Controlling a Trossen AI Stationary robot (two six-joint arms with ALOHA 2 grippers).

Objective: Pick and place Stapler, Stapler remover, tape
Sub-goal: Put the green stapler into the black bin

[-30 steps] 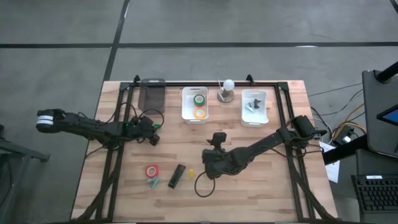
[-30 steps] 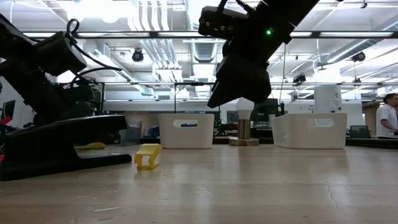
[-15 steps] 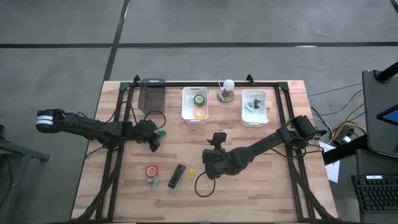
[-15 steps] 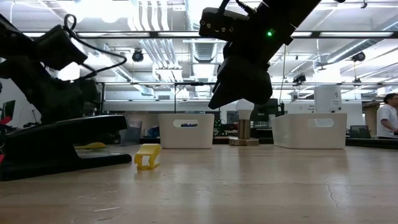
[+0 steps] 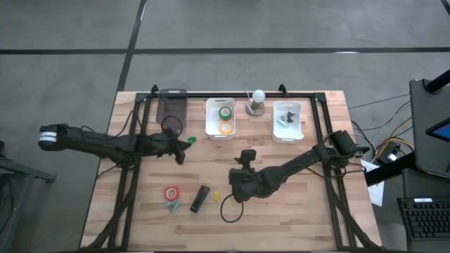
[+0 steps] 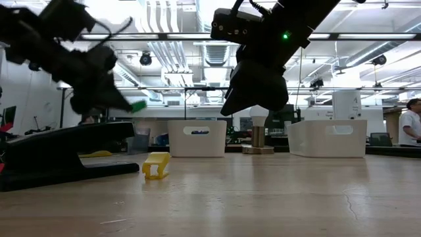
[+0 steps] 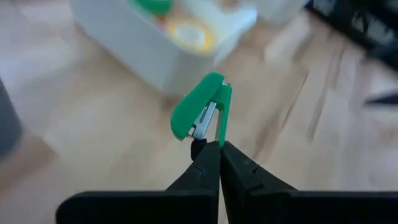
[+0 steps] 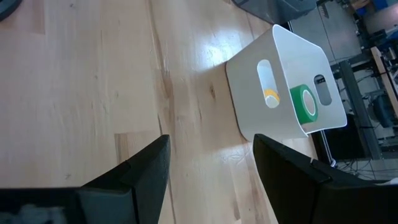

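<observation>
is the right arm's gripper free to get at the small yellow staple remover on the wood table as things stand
Probably yes. The right gripper hangs open and empty just beside the small yellow staple remover, with only bare wooden table between them. The black stapler lies on the remover's far side, out of the way.

The room is bright, lit by long ceiling lights that glare white in the low view. The arms there look like dark shapes against that light. From above, the wooden table is evenly lit with only soft, faint shadows. A shiny patch of glare sits on the wood beside the white bin. The left wrist view is blurry, mostly around the white bin behind the sharper green stapler.
</observation>
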